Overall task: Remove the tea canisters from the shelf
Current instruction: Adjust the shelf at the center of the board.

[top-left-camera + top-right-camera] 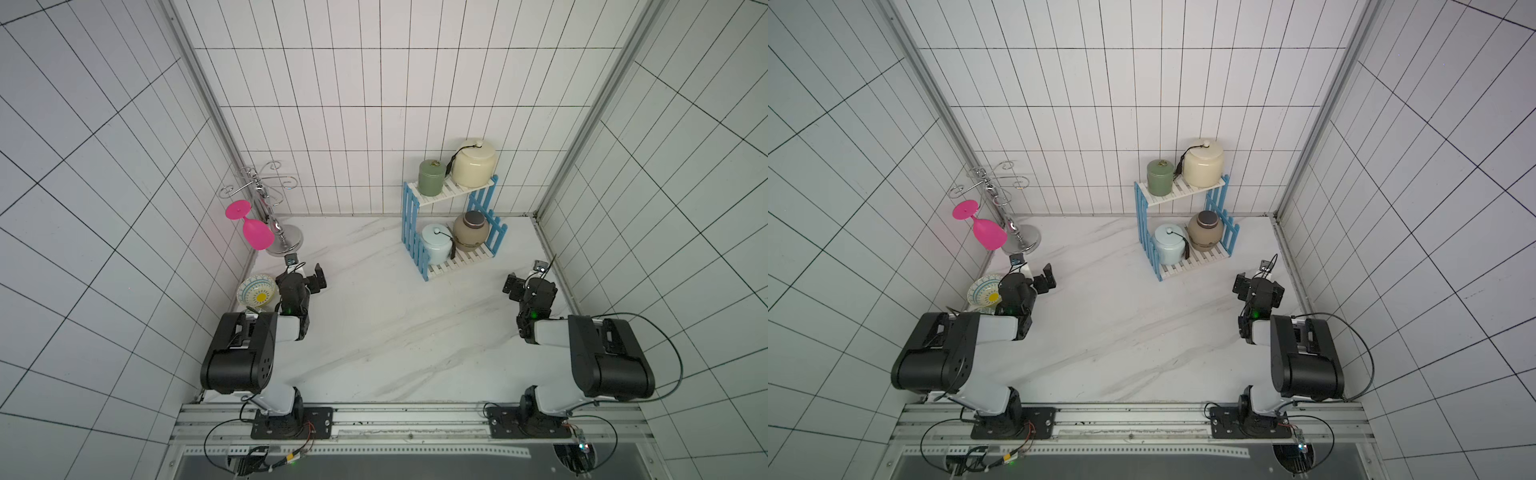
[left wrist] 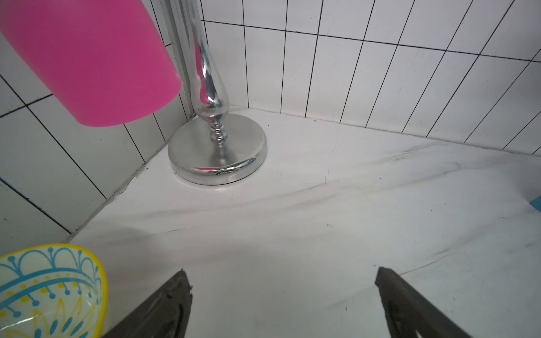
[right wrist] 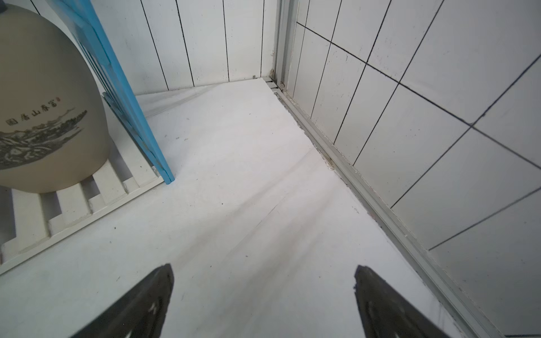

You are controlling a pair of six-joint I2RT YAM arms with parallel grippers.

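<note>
Black fingers of the left gripper [image 2: 284, 278] stand wide apart above the tabletop [image 2: 322, 234] and hold nothing; the right gripper [image 3: 263, 272] is spread the same, also empty. On the shelf [image 1: 409, 220], the green canister [image 1: 432, 178] and the cream canister [image 1: 473, 166] stand on the upper board, the pale blue canister [image 1: 436, 247] and the tan canister [image 1: 469, 232] on the lower, all lidded.

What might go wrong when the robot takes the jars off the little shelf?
The large cream knobbed jar and small green cylinder jar stand close on the top board of the blue-and-white slatted shelf; lifting one may knock the other off.
The pale blue jar and tan dark-lidded jar sit under that board, so reaching in may bump the shelf.
The open left gripper is beside the patterned bowl and could nudge it.
</note>
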